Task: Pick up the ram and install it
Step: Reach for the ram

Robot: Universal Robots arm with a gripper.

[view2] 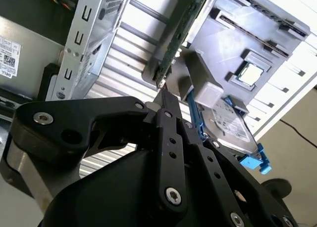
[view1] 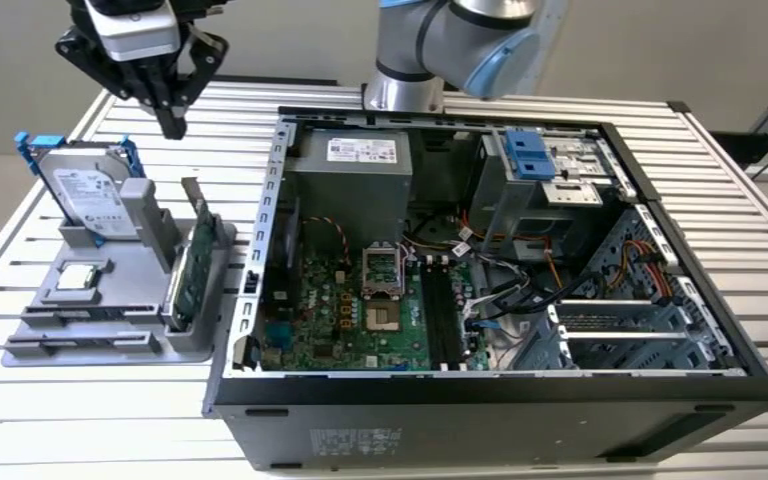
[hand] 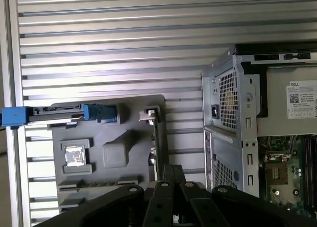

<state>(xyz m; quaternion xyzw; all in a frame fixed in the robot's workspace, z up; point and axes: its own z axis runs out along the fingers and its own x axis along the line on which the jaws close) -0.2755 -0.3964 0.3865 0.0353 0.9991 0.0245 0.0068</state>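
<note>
Ram (view1: 91, 318) looks to be the slim dark strip held edge-on in a slot at the near end of the gray tray (view1: 37, 352) in the exterior view. It lies just on the near side of the processor chip (view1: 80, 277), with the upright hard drive (view1: 91, 190) at the tray's far end. It is so thin that this is a judgement, not a plain sighting, and a 2nd similar slot runs beside it. It is not yet lifted and sits well apart from the open computer case (view1: 491, 420).

Your gripper (view1: 171, 128) hangs high above the tray's far end, fingertips pressed together with nothing between them. The green expansion card (view1: 191, 275) stands upright along the tray edge toward the case.

For this reach, I would:

1. Spread the fingers before you descend.
2. Turn the wrist so the pads face the 2 broad sides of the board.
3. Centre on its length so it comes up level.
4. Drop straight down rather than on a slant, since the tall card and the drive both stand near the path and could be clipped.
5. Close gently on the upper edge. A board this thin probably bends or tips in its slot if it is squeezed off-centre.
</note>
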